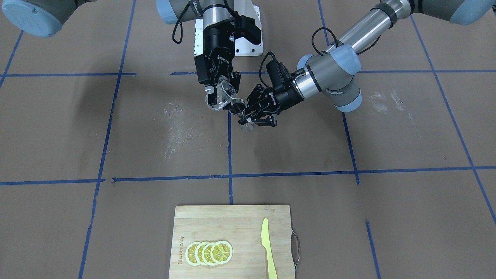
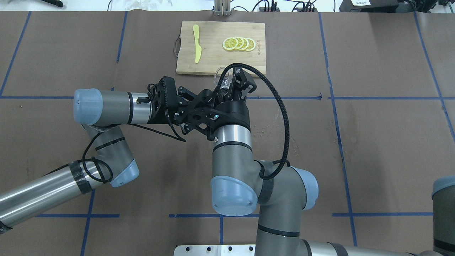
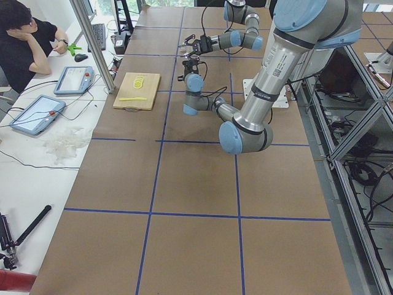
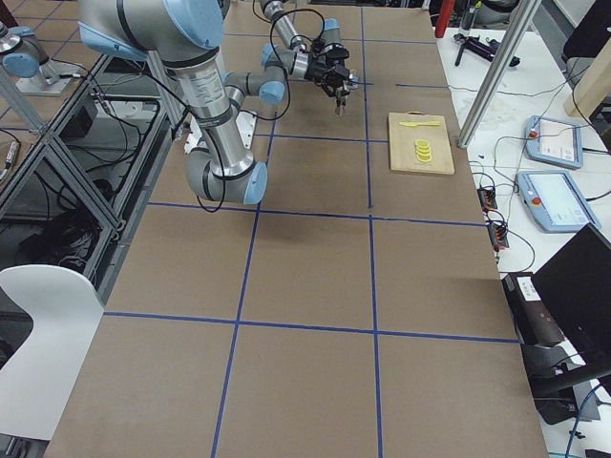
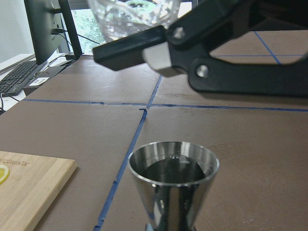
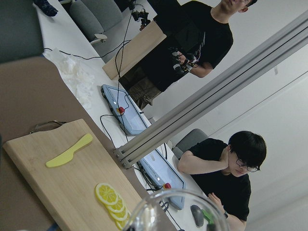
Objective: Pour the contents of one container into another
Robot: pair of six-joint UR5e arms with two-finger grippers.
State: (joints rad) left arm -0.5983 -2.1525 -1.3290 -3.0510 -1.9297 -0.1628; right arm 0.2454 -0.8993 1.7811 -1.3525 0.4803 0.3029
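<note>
My left gripper [image 1: 245, 116] is shut on a steel jigger [image 1: 237, 105] and holds it upright above the table's middle. In the left wrist view the jigger [image 5: 173, 180] fills the lower centre, mouth up; I cannot tell whether it holds liquid. My right gripper [image 1: 219, 87] is shut on a clear glass [image 1: 223, 95], tilted with its rim right beside the jigger's mouth. The glass [image 5: 130, 14] hangs just above and behind the jigger, between the right gripper's fingers [image 5: 202, 53]. Its rim [image 6: 168, 211] shows at the bottom of the right wrist view. The right wrist hides the jigger overhead.
A wooden cutting board [image 1: 232, 221] lies at the table's far edge with lemon slices [image 1: 209, 252] and a yellow knife [image 1: 268, 248]. A white base plate [image 1: 252, 42] sits by the robot. Two people [image 6: 207, 33] are beyond the table, by a side desk with tablets [image 3: 75, 78].
</note>
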